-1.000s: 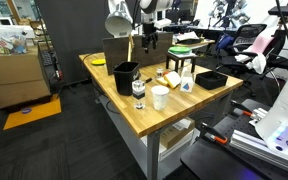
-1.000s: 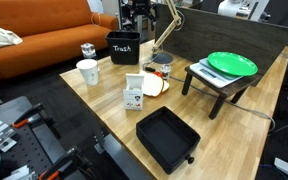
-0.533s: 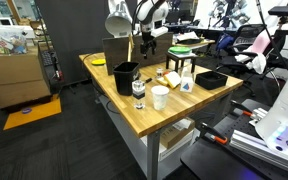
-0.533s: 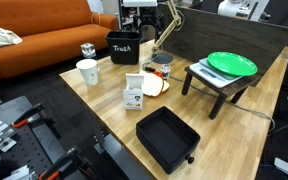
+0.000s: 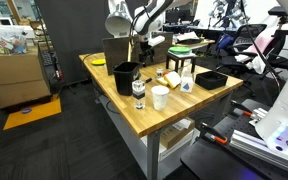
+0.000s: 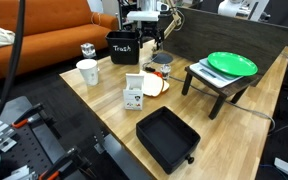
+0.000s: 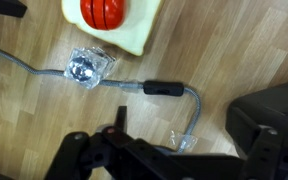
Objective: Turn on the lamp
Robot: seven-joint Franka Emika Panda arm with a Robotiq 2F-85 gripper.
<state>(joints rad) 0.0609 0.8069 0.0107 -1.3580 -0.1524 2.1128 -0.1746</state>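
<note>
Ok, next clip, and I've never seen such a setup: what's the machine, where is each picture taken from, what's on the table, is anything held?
The machine is one robot arm, steered remotely by a person; its job is to switch on the lamp, the tall one with the silver-grey shade. Two pictures come from cameras standing apart from the robot, looking at the same wooden table from different places. The third comes from a camera on the arm's wrist, looking down. On the table stand a black bin marked Trash, a white cup, a black tray and a green plate on a small stand. The wrist view shows a grey cord with a black inline switch lying on the wood. Nothing seems held in the jaws; whether they are open, I cannot tell.
</note>
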